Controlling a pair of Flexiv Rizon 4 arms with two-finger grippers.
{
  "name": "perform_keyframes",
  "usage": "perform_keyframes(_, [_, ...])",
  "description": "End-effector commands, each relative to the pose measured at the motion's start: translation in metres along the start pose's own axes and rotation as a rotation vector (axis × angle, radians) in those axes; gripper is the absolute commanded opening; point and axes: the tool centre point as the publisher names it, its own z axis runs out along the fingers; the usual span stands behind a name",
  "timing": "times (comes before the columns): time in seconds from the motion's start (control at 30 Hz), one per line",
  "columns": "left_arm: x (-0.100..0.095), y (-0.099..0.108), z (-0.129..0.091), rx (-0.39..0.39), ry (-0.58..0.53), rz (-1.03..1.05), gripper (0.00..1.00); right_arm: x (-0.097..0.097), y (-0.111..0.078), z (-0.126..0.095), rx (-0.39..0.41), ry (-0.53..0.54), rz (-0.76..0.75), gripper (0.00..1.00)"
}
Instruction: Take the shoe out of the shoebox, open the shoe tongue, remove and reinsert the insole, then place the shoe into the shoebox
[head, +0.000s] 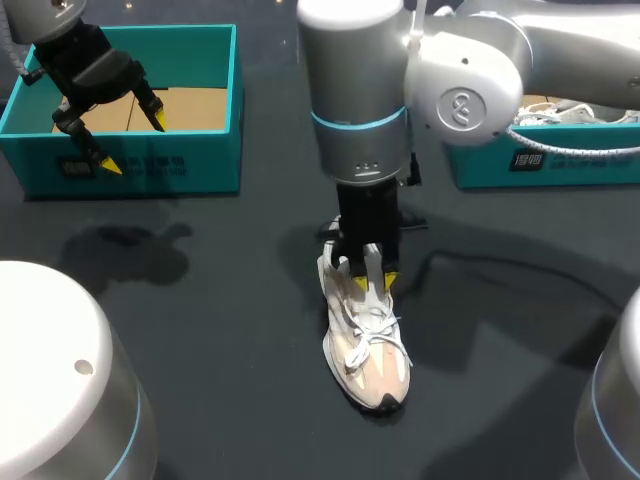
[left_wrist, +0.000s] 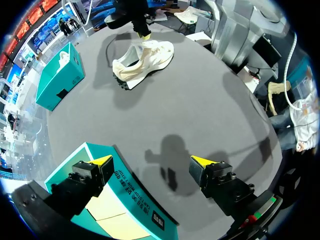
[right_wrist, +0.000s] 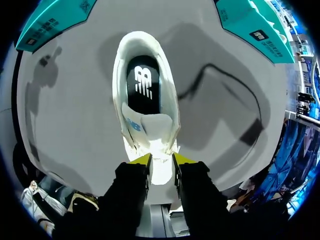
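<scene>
Second teal box is sitting far right with another white shoe in it. The open shoebox is sitting far left, and the left gripper is hanging over it with fingers spread wide, holding nothing. The right gripper is standing over the shoe at the centre of the table, covering the collar in the head view. The right wrist view is showing what that hides: a dark insole lying inside, and the shoe tongue pinched between narrowly set fingers. The shoe is resting on its sole, long axis running far-to-near, toe pointing near and slightly right.
</scene>
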Motion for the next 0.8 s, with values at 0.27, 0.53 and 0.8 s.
perform_keyframes(0.27, [0.000,0.000,0.000,-0.002,0.001,0.001,1.00,0.012,0.022,0.007,-0.010,0.051,-0.059,0.21])
perform_keyframes(0.53, [0.000,0.000,0.000,-0.002,0.001,0.001,1.00,0.013,0.046,0.037,0.009,0.110,-0.091,0.19])
perform_keyframes(0.8, [0.000,0.000,0.000,-0.002,0.001,0.001,1.00,0.012,0.038,0.024,0.000,0.086,-0.081,0.18])
